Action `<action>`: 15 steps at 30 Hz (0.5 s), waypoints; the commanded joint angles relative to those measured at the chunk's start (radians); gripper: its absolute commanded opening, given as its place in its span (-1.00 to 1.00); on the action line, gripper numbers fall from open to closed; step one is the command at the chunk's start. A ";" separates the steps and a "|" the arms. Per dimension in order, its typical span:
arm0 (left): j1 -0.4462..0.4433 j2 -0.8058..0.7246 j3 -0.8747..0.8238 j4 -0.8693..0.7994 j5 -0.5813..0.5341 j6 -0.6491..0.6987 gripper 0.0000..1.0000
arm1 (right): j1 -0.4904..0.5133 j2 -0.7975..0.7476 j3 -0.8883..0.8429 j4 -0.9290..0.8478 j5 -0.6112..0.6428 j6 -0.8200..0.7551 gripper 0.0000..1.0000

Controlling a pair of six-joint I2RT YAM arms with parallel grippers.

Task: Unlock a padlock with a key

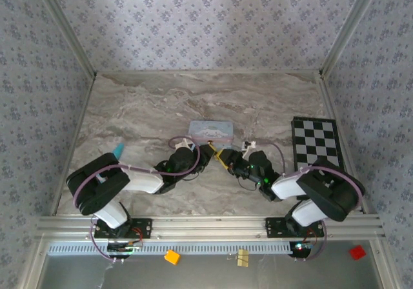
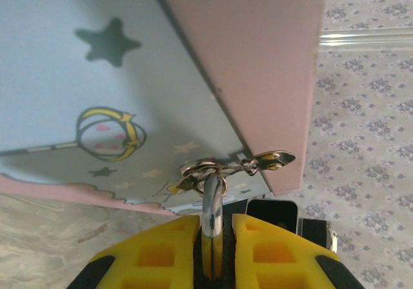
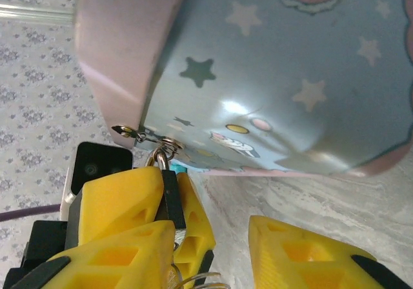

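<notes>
1. Padlock: hangs by its shackle from the hasp at the tin's 6 o'clock edge; judged still locked.
2. Left gripper: reaches in from 8 o'clock, clamped on the padlock's body and shackle.
3. Right gripper: sits at the tin's 5 o'clock, jaws apart, left fingers and key rings seen between them.
4. Left to do, by judgement: turning the key.

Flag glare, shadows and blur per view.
Top external: even light, no glare. Left wrist: broad shadow across the tin, glint on the padlock shackle, left fingers slightly soft. Right wrist: glare patch on the tin, right fingers blurred up close.
</notes>
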 commanded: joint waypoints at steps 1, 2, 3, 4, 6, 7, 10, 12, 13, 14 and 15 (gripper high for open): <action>-0.013 -0.036 0.024 0.051 0.124 0.030 -1.00 | -0.005 -0.045 0.010 -0.030 -0.072 -0.077 -0.21; -0.011 -0.037 0.026 0.050 0.125 0.031 -1.00 | -0.006 -0.048 0.009 -0.023 -0.083 -0.080 -0.21; -0.010 -0.039 0.026 0.050 0.125 0.031 -1.00 | -0.007 -0.048 0.003 -0.009 -0.087 -0.079 -0.22; -0.010 -0.039 0.027 0.050 0.126 0.033 -1.00 | -0.007 -0.047 -0.001 0.012 -0.090 -0.080 -0.22; -0.008 -0.042 0.026 0.043 0.127 0.034 -1.00 | -0.010 -0.044 -0.002 0.041 -0.102 -0.079 -0.24; -0.008 -0.044 0.025 0.041 0.127 0.033 -1.00 | -0.012 -0.044 -0.003 0.048 -0.106 -0.080 -0.26; -0.005 -0.051 0.021 0.036 0.128 0.035 -1.00 | -0.011 -0.036 -0.009 0.070 -0.107 -0.076 -0.32; -0.003 -0.054 0.020 0.028 0.128 0.036 -1.00 | -0.013 -0.030 -0.017 0.108 -0.109 -0.068 -0.42; -0.002 -0.055 0.018 0.029 0.129 0.037 -1.00 | -0.013 -0.027 -0.021 0.125 -0.110 -0.067 -0.43; -0.001 -0.054 0.016 0.032 0.128 0.036 -1.00 | -0.014 -0.026 -0.023 0.134 -0.113 -0.064 -0.43; 0.000 -0.053 0.014 0.035 0.127 0.033 -1.00 | -0.014 -0.026 -0.024 0.137 -0.115 -0.063 -0.43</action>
